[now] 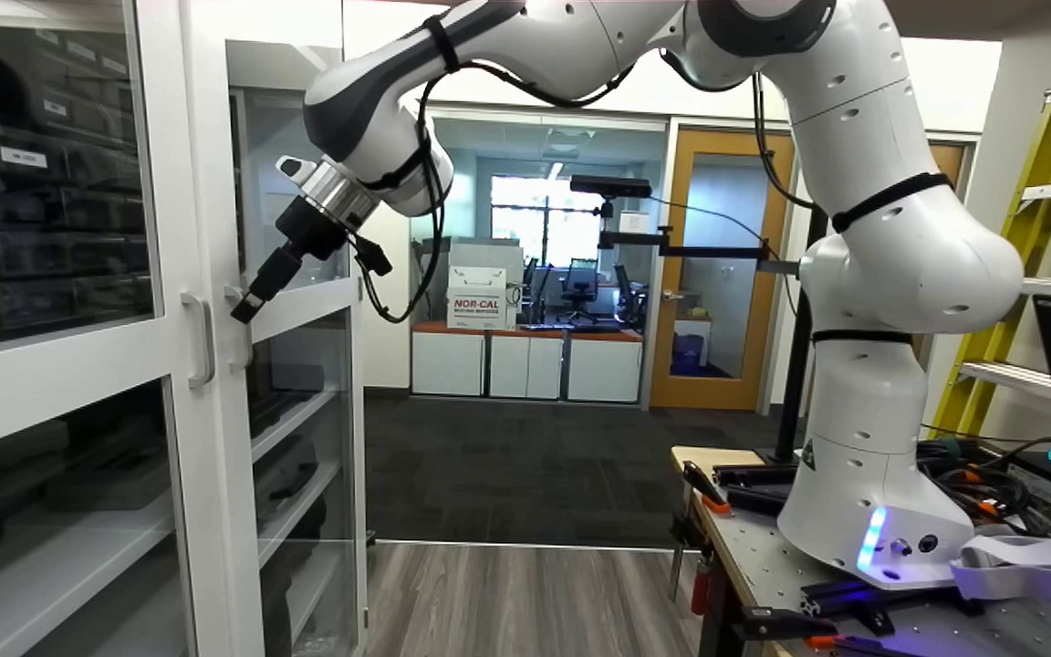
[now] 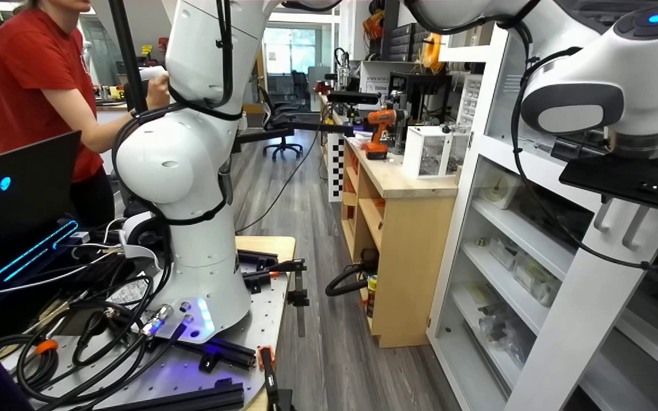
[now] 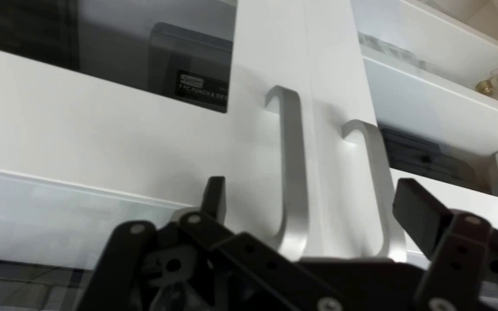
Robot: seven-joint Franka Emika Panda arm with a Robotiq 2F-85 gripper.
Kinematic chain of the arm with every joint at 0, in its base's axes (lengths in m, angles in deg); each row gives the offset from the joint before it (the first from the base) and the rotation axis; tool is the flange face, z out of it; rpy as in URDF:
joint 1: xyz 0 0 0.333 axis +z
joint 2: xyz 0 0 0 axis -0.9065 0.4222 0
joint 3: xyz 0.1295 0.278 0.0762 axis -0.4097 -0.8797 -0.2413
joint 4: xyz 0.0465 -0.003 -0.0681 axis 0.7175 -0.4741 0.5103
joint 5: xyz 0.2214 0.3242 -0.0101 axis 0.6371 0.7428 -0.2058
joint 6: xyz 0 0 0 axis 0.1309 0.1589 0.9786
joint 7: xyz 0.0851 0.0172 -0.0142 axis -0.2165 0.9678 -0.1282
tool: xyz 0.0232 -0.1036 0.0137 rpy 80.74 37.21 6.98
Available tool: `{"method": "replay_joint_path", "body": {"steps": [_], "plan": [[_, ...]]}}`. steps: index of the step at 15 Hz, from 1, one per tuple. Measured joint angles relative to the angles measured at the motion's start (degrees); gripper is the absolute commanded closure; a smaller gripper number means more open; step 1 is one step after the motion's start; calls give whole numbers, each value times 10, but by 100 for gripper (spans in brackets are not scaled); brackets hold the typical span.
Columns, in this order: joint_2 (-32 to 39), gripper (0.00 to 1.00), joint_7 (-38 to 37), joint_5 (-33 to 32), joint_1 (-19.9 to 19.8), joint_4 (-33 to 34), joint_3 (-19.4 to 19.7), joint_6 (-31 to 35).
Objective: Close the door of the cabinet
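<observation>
The cabinet has two white-framed glass doors, a nearer one and a farther one in an exterior view. Each has a grey pull handle, side by side in the wrist view, left and right. A thin seam runs between the doors, which look close to flush; I cannot tell if one is slightly ajar. My gripper points at the handles. In the wrist view its fingers are wide apart, one either side of the handle pair, holding nothing. In an exterior view the handles show, but the fingers are hidden.
The arm stands on a metal-topped table with cables and clamps. A wooden workbench with an orange drill stands beside the cabinet. A person in red stands behind the robot. A yellow ladder leans at the side.
</observation>
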Motion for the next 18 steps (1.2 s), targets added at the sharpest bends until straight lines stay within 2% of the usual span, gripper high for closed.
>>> {"method": "replay_joint_path", "body": {"steps": [4, 5, 9, 12, 15, 18], "plan": [[0, 0, -12, -33, 0, -1, 33, 20], [0, 0, -32, -59, -7, -3, 33, 22], [-12, 0, -195, -217, -31, -36, 34, 21], [-37, 0, -305, -309, -42, -68, 35, 7], [-72, 0, -380, -365, -52, -88, 33, -29], [-106, 0, -419, -395, -57, -104, 31, -68]]}}
